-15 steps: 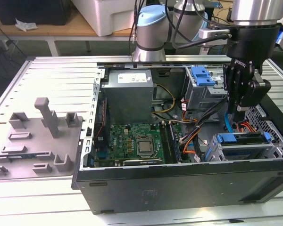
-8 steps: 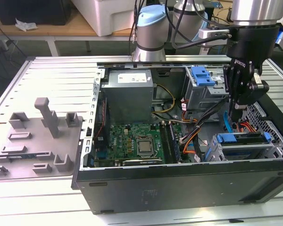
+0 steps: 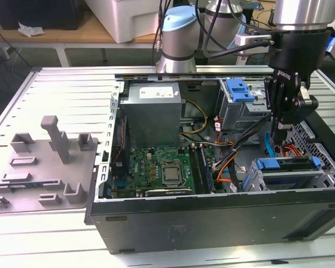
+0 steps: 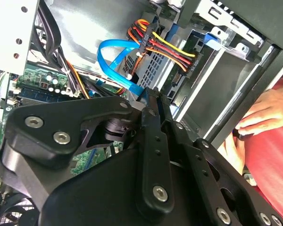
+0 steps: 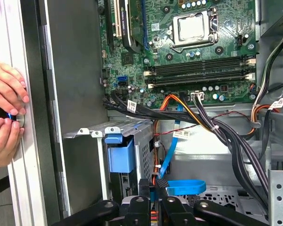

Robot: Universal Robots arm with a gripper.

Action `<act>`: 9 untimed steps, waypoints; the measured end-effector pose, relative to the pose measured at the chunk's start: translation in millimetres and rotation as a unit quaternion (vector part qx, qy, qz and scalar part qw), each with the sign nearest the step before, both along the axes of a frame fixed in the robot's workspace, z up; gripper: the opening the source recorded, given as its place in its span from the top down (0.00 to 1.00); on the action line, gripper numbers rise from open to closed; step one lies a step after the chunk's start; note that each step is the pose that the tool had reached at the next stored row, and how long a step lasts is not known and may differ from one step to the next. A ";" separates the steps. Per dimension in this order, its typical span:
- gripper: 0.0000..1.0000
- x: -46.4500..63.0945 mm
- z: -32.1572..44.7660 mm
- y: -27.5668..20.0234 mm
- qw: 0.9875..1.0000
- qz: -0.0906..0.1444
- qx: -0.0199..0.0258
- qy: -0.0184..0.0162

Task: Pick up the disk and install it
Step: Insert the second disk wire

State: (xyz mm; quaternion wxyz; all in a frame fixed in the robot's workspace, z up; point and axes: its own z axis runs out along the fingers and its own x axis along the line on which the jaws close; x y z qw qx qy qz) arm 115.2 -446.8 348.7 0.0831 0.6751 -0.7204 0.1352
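The disk point(image 3: 285, 165), framed by its blue carrier, lies in the grey drive cage point(image 3: 257, 181) at the near corner of the open computer case, on the exterior view's right. Its blue carrier end point(image 5: 120, 154) also shows in the first wrist view. My gripper point(image 3: 275, 135) hangs just above and behind that cage. In both wrist views the fingers point(image 5: 144, 188) are drawn together, and the gripper point(image 4: 153, 94) is shut on the black connector end point(image 5: 161, 182) of a blue flat cable point(image 5: 184, 187).
A blue plastic bracket point(image 3: 239, 89) tops the rear cage. The motherboard point(image 3: 162, 167), the power supply point(image 3: 151, 109) and bundles of orange and red wires point(image 4: 160, 44) crowd the case. A person's hands point(image 5: 4, 113) rest at the case's outer wall. A grey fixture plate point(image 3: 44, 162) lies outside the case.
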 end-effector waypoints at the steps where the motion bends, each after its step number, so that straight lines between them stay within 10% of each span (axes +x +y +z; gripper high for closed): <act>1: 0.84 0.0 0.0 0.0 1.000 0.000 0.000 0.000; 9: 0.84 3.9 1.0 0.0 1.000 0.000 0.001 0.003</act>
